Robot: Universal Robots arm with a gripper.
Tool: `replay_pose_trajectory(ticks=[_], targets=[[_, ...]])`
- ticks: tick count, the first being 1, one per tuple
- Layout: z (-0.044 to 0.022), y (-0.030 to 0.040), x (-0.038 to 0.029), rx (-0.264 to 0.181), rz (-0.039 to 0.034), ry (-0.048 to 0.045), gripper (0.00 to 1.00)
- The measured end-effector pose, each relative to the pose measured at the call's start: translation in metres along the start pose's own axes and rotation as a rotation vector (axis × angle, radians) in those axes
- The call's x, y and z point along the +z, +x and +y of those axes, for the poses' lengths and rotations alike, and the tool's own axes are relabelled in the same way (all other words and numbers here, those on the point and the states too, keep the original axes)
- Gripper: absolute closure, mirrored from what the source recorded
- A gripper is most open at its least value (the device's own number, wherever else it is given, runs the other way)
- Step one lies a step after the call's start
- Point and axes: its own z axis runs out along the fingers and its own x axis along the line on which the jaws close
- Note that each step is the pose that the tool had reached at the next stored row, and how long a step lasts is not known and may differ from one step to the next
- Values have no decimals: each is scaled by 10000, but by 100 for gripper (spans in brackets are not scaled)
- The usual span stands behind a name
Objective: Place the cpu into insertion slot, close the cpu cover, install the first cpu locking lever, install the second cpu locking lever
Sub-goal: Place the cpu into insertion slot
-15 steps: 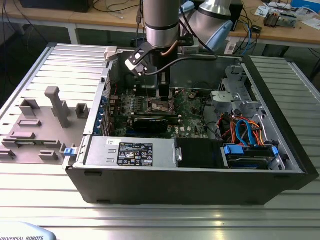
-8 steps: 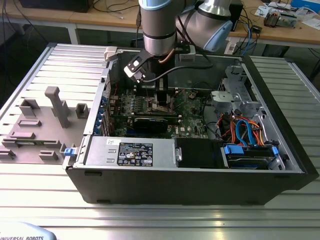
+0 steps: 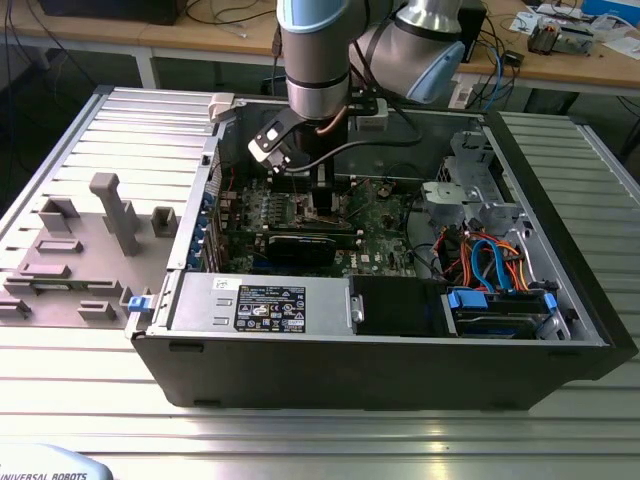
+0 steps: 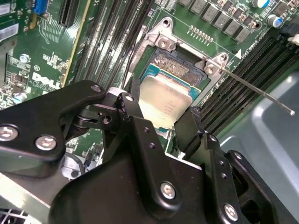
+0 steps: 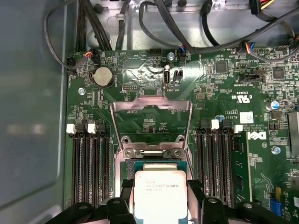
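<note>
In the exterior view the arm [image 3: 318, 60] reaches down into the open computer case [image 3: 300, 375], and its wrist and gripper [image 3: 322, 195] hide the socket area, so that view does not tell us what the gripper carries.

Both wrist views settle it: the gripper [image 4: 161, 105] [image 5: 160, 186] is clamped on the cpu [image 4: 166, 100] [image 5: 160, 196], with a black finger [image 4: 135, 100] against each of two opposite edges. The picture's bottom edge cuts off the near part of the chip in the first.

The second wrist view shows the insertion slot [image 4: 180, 67] partly bare, its pin field exposed beyond the chip's far edge. We cannot tell whether the chip rests in the slot or hangs just above it. A thin locking lever [image 4: 257, 89] sticks out from one corner of the socket, unlatched.

The first wrist view shows the cpu cover [image 5: 152, 103] swung up and open just beyond the chip, with board visible through its window. Memory slots [image 5: 91, 170] flank the socket on both sides, and a coin cell [image 5: 103, 76] sits farther off.

Around the motherboard [image 3: 385, 225] in the exterior view, a long black expansion card [image 3: 300, 248] lies at six o'clock from the gripper, and orange and blue cables [image 3: 490, 258] bunch at four o'clock. Grey fixtures [image 3: 115, 210] stand on the ribbed tabletop [image 3: 300, 440] at nine o'clock, right beside the case.
</note>
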Motion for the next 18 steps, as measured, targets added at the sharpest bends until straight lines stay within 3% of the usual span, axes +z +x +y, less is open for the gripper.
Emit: replay_pose_trajectory(ticks=[8, 12, 18], targets=[[-38, 11, 66, -50, 4, 1, 46], [-48, 28, 141, -49, 2, 2, 46], [-55, 53, 200, -52, -6, 6, 46]])
